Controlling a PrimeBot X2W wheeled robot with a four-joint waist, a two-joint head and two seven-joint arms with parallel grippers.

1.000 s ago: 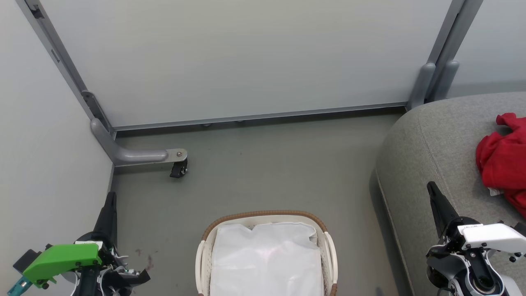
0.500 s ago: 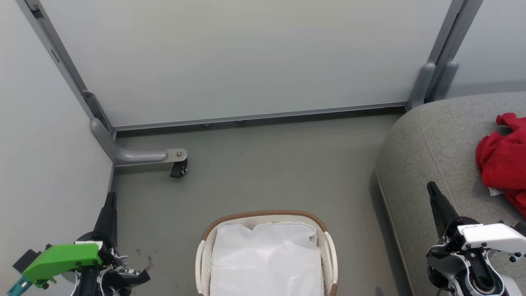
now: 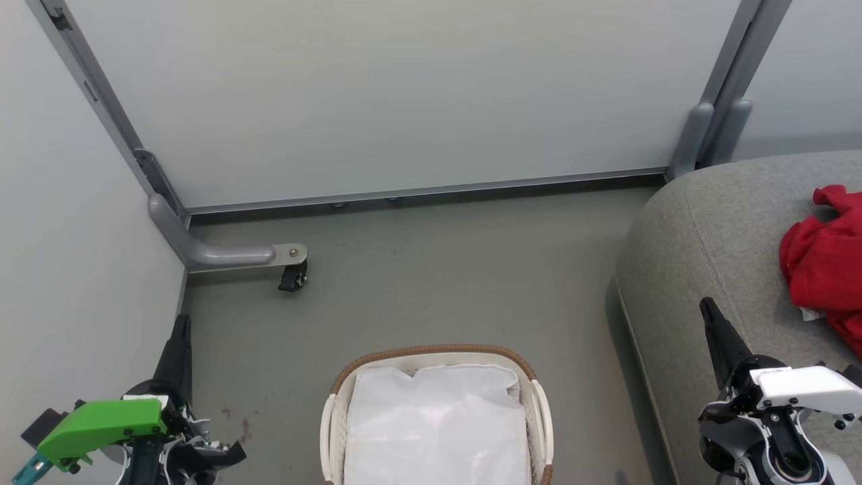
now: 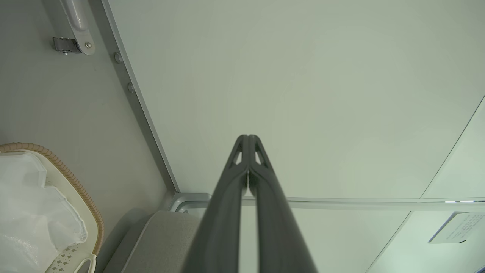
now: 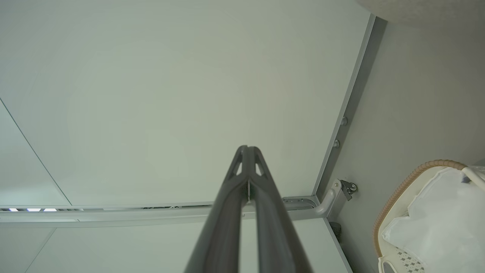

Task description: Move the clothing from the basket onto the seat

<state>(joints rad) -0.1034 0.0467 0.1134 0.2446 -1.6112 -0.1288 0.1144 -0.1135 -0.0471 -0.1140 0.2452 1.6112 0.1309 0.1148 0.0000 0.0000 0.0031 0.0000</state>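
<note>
Nothing has moved since the earlier frames; both arms remain parked. Left hand (image 4: pixel 248 139) and right hand (image 5: pixel 248 148): fingers pressed together, holding nothing.

Clothing (image 3: pixel 825 269): red, crumpled, lying on the seat (image 3: pixel 707 229) at the right edge of the head view. Basket (image 3: pixel 431 351): white liner (image 3: pixel 434 424) visible inside, no red fabric.

Judgement: the fabric is light, soft and limp. Pinch a raised fold and expect trailing ends.

Obstructions: the rounded seat edge lies between basket and clothing. The partition foot with caster (image 3: pixel 293 276) stands well apart on the floor.
</note>
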